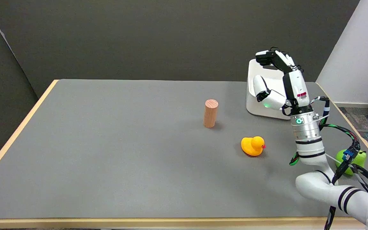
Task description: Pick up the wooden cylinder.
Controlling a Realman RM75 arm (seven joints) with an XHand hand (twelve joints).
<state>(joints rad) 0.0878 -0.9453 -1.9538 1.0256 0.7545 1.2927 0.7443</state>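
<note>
The wooden cylinder (210,113) stands upright on the grey table, a little right of the middle. My right hand (279,83) is raised above the table well to the cylinder's right, in front of the white bin. Its fingers are spread apart and hold nothing. There is a clear gap between the hand and the cylinder.
A yellow rubber duck (252,146) sits on the table (107,153) in front of and right of the cylinder. A white bin (260,92) stands at the back right, partly behind my hand. A green apple-like object (351,159) lies at the right edge behind my arm.
</note>
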